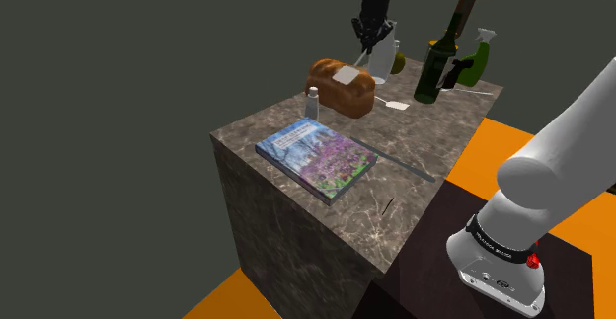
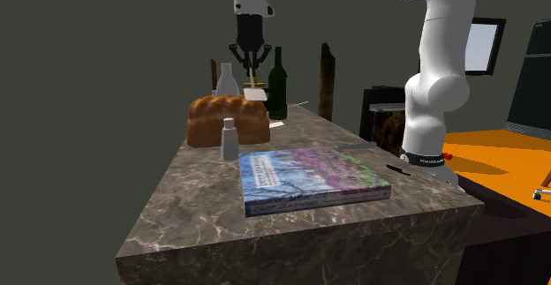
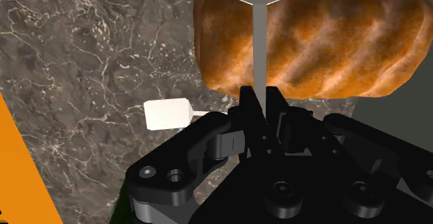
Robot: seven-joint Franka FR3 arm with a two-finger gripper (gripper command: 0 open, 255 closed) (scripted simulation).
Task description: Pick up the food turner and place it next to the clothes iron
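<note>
Gripper [image 3: 262, 96] clamped on the grey food turner [image 3: 259, 42], held over the bread loaf [image 3: 333, 42] at the marble table's [image 1: 296, 218] far end.

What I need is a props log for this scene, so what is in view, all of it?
Table: one, dark marbled, under everything.
Book: one, blue and purple cover, flat at the near end in the shoulder view.
Bread loaf: one, brown, behind the book.
Small bottle: one, grey, upright beside the loaf.
Turner: one, grey-white, held above the loaf.
Small paddle: one, white, flat on the table near the loaf.
Bottle: one, white, upright at the far end.
Wine bottle: one, dark green, far end.
Spray bottle: one, green, beside the wine bottle.
Brown stick: one, upright, far end.
Floor: orange.
Arm: one, white.
Fingers: two, black, shut on the turner's handle.
</note>
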